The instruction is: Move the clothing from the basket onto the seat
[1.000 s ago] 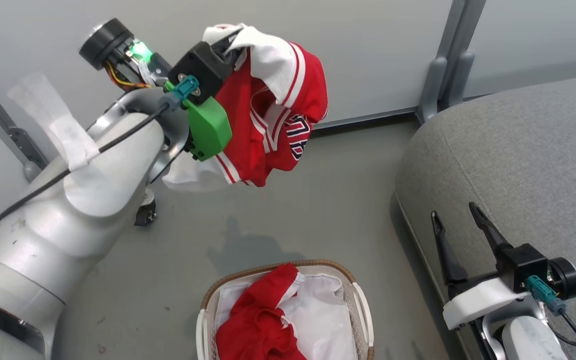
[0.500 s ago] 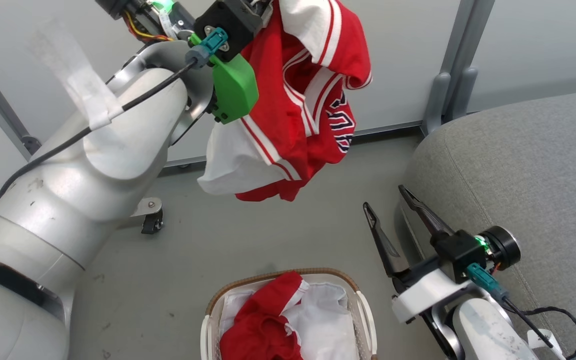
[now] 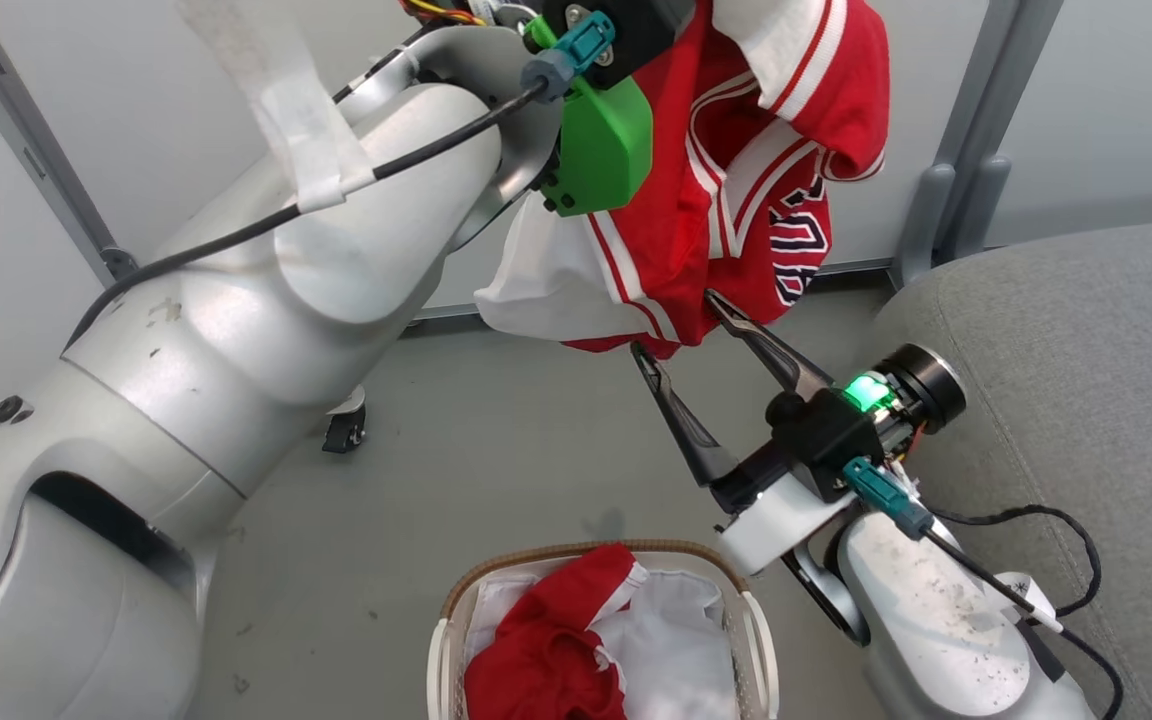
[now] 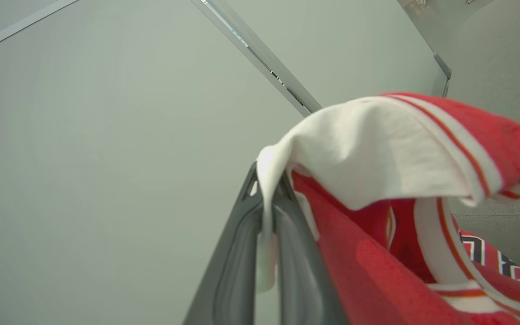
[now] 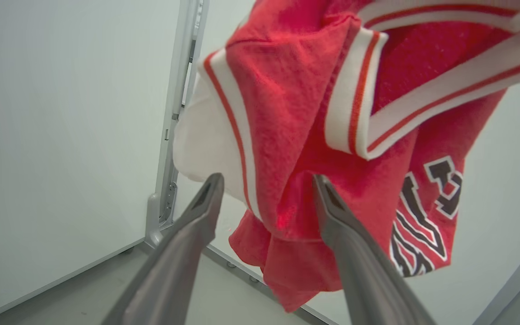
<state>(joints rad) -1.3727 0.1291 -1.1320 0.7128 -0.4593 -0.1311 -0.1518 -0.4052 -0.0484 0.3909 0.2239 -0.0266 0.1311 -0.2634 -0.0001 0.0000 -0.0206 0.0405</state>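
One piece of clothing, a red garment (image 3: 736, 200) with white striped trim and dark lettering, hangs in the air above the floor. My left gripper (image 4: 266, 189) is shut on its white edge (image 4: 368, 153), and the rest drapes down to the right. My right gripper (image 3: 674, 323) is open, its fingertips reaching up to the garment's lower hem. In the right wrist view the hem (image 5: 296, 113) hangs between the spread fingers (image 5: 197, 216). A second red garment (image 3: 546, 650) lies in the basket (image 3: 576, 552) at the bottom centre. The grey seat (image 3: 1086, 350) is on the right.
White clothing lies in the basket beside the red garment. My bulky silver left arm (image 3: 236, 300) crosses the left half of the head view. Pale wall panels with a grey metal post (image 3: 956, 180) stand behind. A caster wheel (image 3: 344, 432) sits on the grey floor.
The head camera has shifted. My left arm has carried the garment up and to the right. My right gripper has left the seat's edge and risen up-left to the garment's hem, still open.
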